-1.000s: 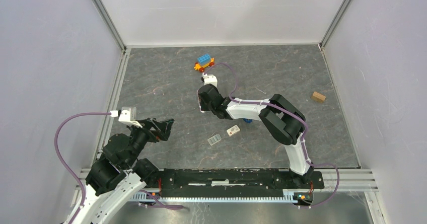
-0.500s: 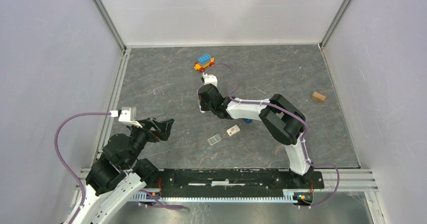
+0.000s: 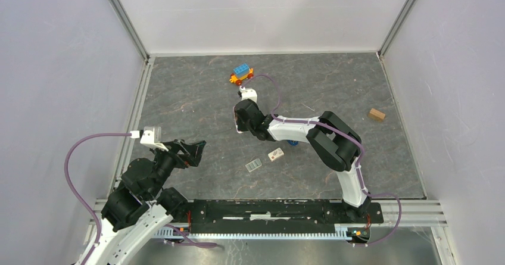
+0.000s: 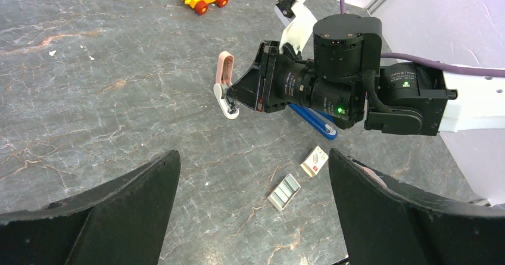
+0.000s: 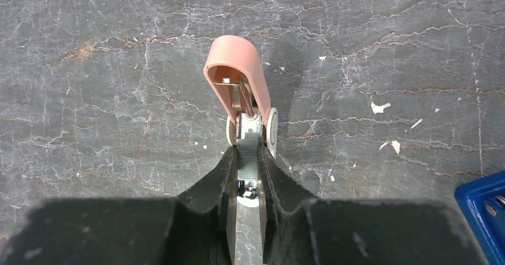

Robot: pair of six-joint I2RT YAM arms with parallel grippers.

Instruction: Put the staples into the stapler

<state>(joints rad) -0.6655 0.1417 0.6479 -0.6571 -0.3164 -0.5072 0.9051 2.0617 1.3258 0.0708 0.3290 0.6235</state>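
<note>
Pink-lidded and white-based, the small stapler (image 5: 233, 62) is lying on the grey table (image 5: 89, 98) with its lid swung open. The right claw (image 5: 248, 158) is clenching a strip of staples in its open metal channel. A dark-blue stapler (image 4: 314, 121) is lying just beside it, under that arm. The left claw (image 4: 253, 155) is hanging released, well apart, holding nothing. The staple box (image 4: 314, 161) and the tray of strips (image 4: 283, 192) are sitting nearby, and loading is looking under way. I am judging these risks: the narrow pinch on slick metal is inviting a slip or twist, the light body is liable to skid, and the clamped strip is possibly jamming in the channel where strips are going.
</note>
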